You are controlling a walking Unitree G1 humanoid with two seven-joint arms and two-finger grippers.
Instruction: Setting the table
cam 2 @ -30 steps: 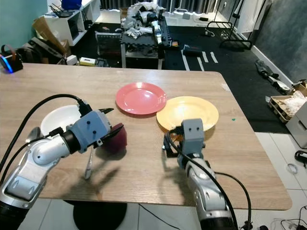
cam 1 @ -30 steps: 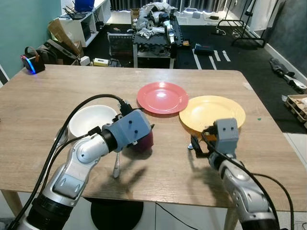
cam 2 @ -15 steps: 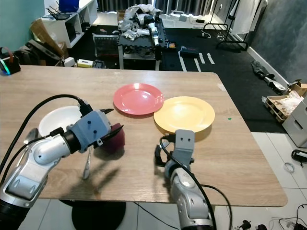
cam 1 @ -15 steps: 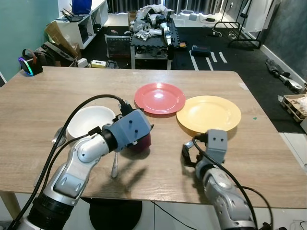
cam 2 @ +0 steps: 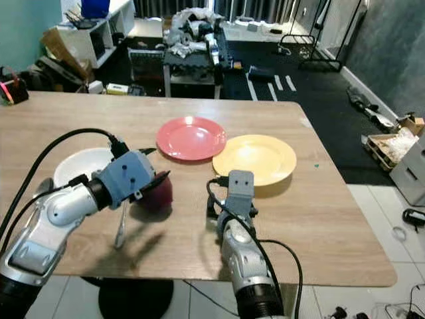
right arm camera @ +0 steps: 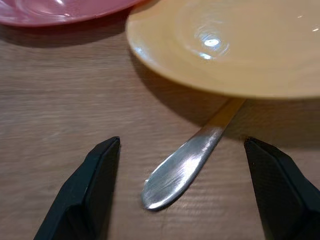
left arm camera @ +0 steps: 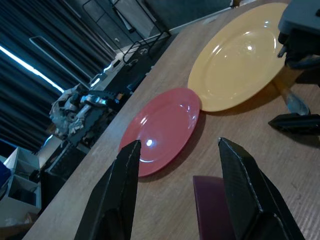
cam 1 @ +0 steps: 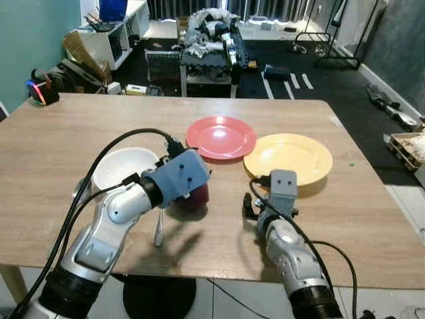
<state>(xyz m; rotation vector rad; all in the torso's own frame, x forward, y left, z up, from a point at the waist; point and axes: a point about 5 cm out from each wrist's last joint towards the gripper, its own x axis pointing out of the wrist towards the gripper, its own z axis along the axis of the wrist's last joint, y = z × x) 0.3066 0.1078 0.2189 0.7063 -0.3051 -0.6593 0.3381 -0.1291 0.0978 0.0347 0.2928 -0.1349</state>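
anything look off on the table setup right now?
One oddity: a metal utensil handle pokes out from under the rim of the yellow plate, so the plate sits on top of it. The right gripper hovers over that handle, jaws open. The red plate and white bowl look fine.

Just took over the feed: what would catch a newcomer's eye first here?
Two bright plates sit side by side mid-table: the red plate and, to its right, the yellow plate. The right gripper is open around a metal utensil handle poking from under the yellow plate's near edge. The left gripper is open over a maroon cup beside the white bowl.
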